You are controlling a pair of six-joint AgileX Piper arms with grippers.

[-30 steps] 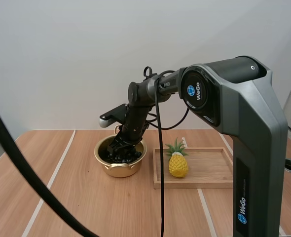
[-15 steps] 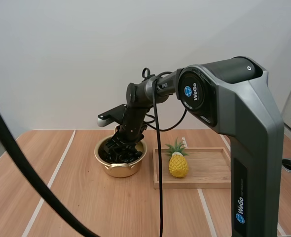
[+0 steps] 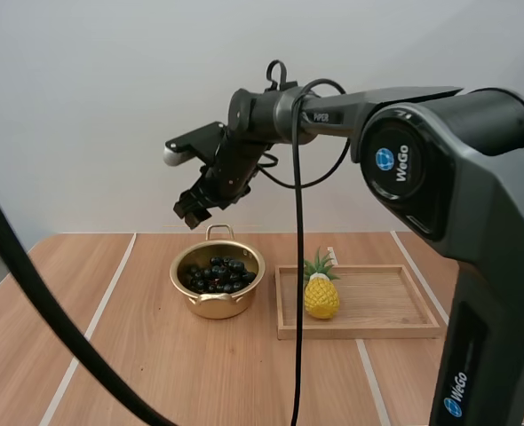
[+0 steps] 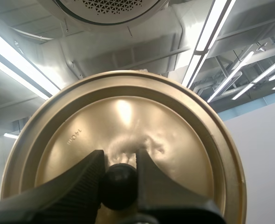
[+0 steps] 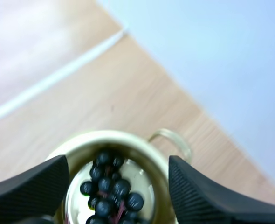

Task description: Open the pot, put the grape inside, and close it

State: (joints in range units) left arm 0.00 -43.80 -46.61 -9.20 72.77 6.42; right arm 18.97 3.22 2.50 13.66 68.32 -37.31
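one step is left, by the look of it: the bunch of dark grapes (image 3: 218,274) lies inside the small round golden metal pot (image 3: 216,305), which stands uncovered on the pale wooden table (image 3: 155,373). the right gripper (image 3: 191,213) hangs well above the pot, its two fingers spread wide with nothing between them. the left gripper (image 4: 120,161) pinches the black ball knob (image 4: 119,185) of the round golden metal lid (image 4: 128,116). that small round knob is the weak point: the lid could swivel or slip in the pinch and come down tilted, catching the rim instead of seating. the right arm stands directly over the pot, so a lid brought in before it clears would likely strike it. just beside the pot sits a shallow rectangular wooden tray (image 3: 377,302) bearing a yellow toy pineapple (image 3: 321,298), close enough for a wide-swung lid to clip.
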